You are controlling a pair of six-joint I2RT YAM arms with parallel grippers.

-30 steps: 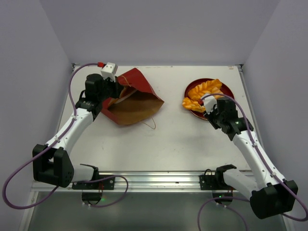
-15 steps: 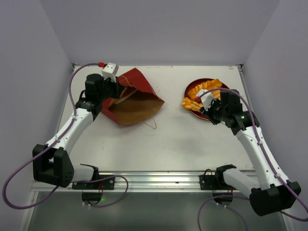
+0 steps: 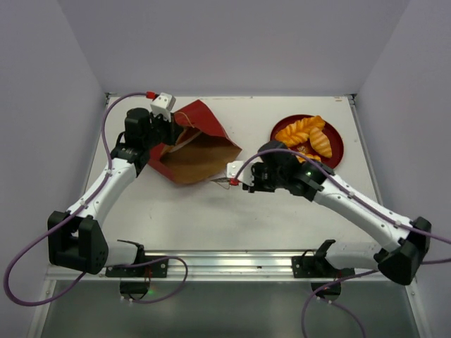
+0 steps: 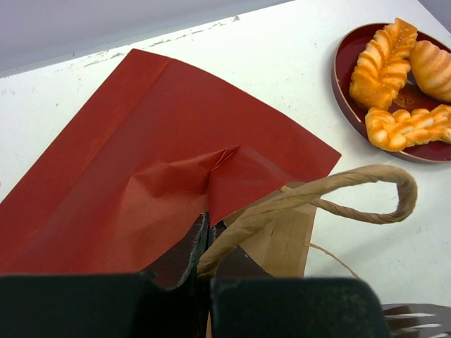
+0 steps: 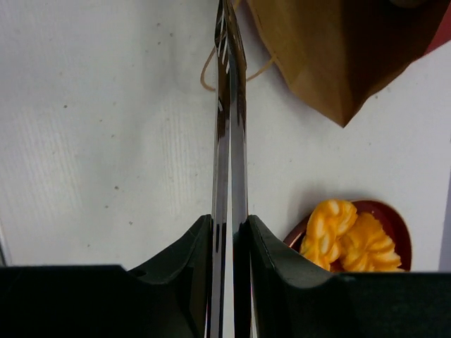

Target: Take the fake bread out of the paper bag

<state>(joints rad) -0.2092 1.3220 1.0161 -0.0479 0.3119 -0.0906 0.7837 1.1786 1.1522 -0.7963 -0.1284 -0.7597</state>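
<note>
Overhead: paper bag [image 3: 197, 151] lies on its side, upper left of the surface [image 3: 282, 211]; fake bread [image 3: 304, 134] sits on a red plate [image 3: 337, 149], upper right. Left wrist: left pincer [image 4: 209, 236] is clamped tight on the bag's rim and loop handle [image 4: 338, 184]. Right wrist: right pincer [image 5: 228, 42] is closed on a pair of metal tongs, with another handle loop [image 5: 204, 70] beyond them.

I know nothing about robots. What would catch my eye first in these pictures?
Probably the big red paper bag lying open at the left of the table, its brown inside showing, with the left arm's jaws shut on its rim. Next comes the glossy orange bread piled on a red plate at the far right, apart from the bag.
</note>
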